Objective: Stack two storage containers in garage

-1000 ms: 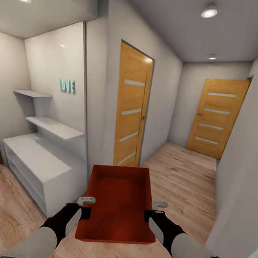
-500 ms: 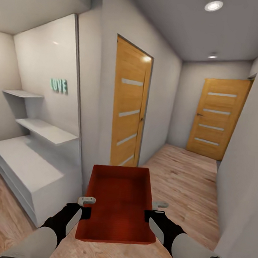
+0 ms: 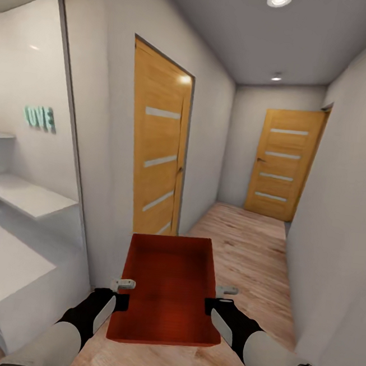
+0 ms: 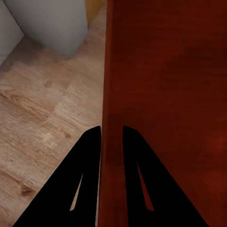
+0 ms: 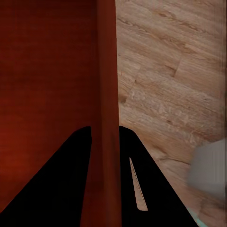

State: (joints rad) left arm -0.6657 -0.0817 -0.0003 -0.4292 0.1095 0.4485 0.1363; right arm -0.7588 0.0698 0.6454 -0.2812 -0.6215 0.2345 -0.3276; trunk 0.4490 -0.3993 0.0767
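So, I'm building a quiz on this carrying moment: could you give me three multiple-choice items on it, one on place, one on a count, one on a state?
1. Where is the storage container?
A. On the white shelf
B. Held up between both grippers, over the wood plank floor
C. On a grey concrete floor

2. How many orange wooden doors are in the head view?
A. One
B. Two
C. Four

3. How does the left gripper stand?
A. Shut on the container's side wall
B. Wide open over the floor
C. Holding a door handle

Answers:
1 B: the left gripper and the right gripper each pinch an opposite wall, with the wood plank floor below.
2 B: a near door on the left wall and a far door at the corridor's end.
3 A: in the left wrist view, its fingers straddle the red wall.
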